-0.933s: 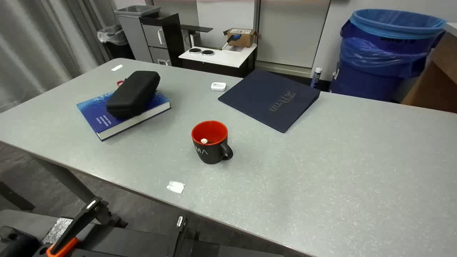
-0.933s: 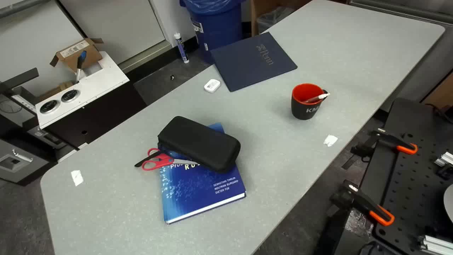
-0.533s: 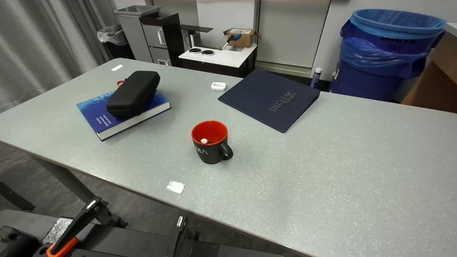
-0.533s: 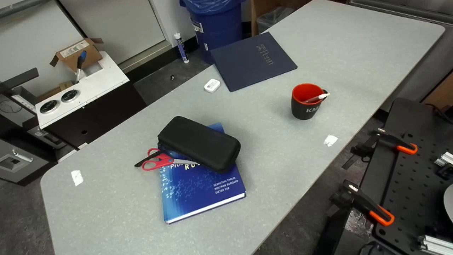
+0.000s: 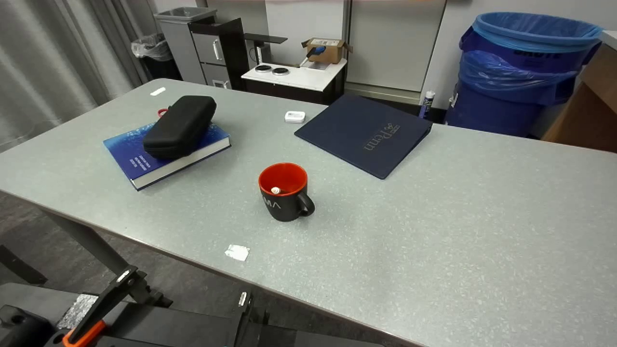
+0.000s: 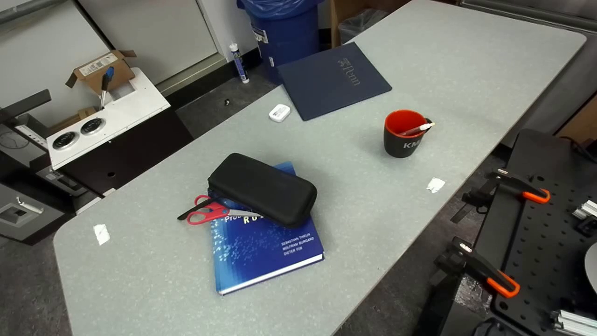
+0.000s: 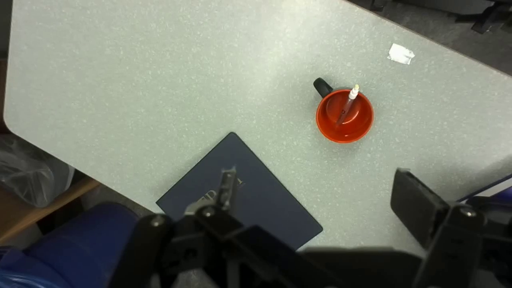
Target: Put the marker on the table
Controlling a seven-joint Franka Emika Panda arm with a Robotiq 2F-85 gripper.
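Note:
A marker with a white end (image 7: pixel 352 96) leans inside a dark mug with a red inside (image 7: pixel 334 134). It also shows in both exterior views, sticking up at the mug's rim (image 6: pixel 423 127) and as a small white tip (image 5: pixel 275 190). The mug stands upright on the light grey table (image 5: pixel 458 231). My gripper (image 7: pixel 315 171) is open and empty in the wrist view. Its fingers are wide apart, above the table, with the mug ahead of them. The arm and gripper are out of both exterior views. The marker's lower part is inside the mug.
A dark blue folder (image 6: pixel 333 81) lies near the mug. A blue book (image 6: pixel 268 252) carries a black case (image 6: pixel 261 186) and red scissors (image 6: pixel 210 212). A small white box (image 5: pixel 294 116) lies beside the folder. Clamps (image 6: pixel 485 270) stand by the table's near edge.

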